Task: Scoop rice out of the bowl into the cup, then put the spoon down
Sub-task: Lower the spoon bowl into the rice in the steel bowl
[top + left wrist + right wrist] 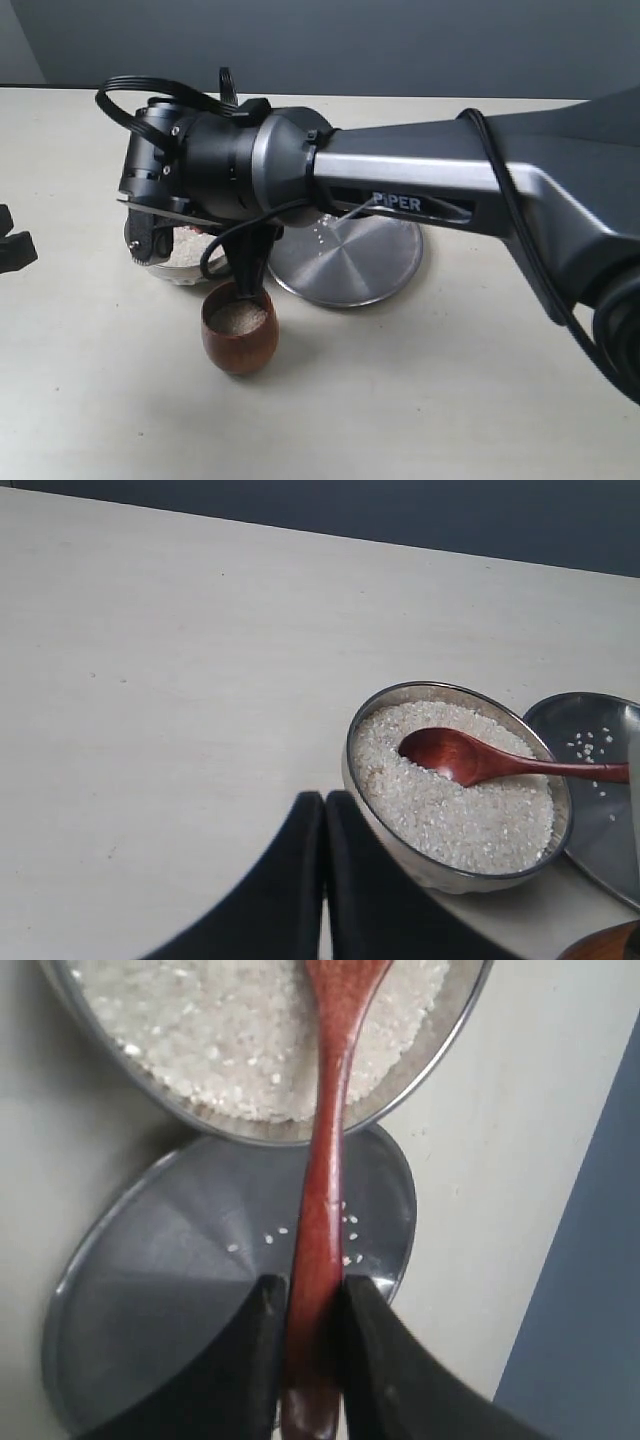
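Spoon (470, 760) rests with its small round head on the rice (450, 830) in the steel bowl (352, 770), hollow side up. The right hand (312, 1298) pinches the handle close to its end, fingers narrowed on the wood from both sides. Gripping that far back probably keeps the hand clear of the bowl's rim and lets the head dip into the grains. The long axis runs roughly level from right to left: the handle end sits over the flat steel plate (150, 1290), the shaft crosses the bowl's rim, and the head points left into the bowl. A few stray grains (345, 1222) lie on the plate beneath the handle. The wooden cup (240, 345) stands on the table (150, 680) just near of the bowl and already holds rice, so each scoop needs only a short carry. The left hand (324, 805) hangs left of the bowl, fingers pressed together, holding nothing
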### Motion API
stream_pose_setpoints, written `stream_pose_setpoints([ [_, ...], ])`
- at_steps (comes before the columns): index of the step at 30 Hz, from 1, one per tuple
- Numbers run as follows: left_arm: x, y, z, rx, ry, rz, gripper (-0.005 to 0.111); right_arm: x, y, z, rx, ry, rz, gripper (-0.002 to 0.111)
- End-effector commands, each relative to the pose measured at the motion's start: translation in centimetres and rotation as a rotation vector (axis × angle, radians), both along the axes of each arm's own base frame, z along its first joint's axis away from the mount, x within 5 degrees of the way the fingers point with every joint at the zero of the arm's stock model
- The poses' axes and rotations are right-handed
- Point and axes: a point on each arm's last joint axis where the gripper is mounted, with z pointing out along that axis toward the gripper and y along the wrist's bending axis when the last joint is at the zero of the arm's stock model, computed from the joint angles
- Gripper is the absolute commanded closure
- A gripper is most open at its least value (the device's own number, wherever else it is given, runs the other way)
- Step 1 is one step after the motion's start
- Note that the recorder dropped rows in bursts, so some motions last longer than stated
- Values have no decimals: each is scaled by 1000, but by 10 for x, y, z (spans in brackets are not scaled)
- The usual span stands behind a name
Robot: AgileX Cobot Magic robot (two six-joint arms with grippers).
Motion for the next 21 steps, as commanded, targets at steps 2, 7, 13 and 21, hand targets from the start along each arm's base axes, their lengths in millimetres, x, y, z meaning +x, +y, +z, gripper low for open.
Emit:
stream_pose_setpoints([
  [2, 1, -1, 1, -9, -1, -1, 106, -2, 0, 1, 7, 17, -19, 109],
  [7, 1, -1, 1, -9, -1, -1, 106, -3, -2, 2, 13, 14, -69, 109],
  [13, 1, -1, 1, -9, -1, -1, 106, -5, -1, 4, 92, 60, -109, 109],
  [21, 1, -1, 1, -7, -1, -2, 106, 5, -10, 8, 167, 98, -210, 109],
])
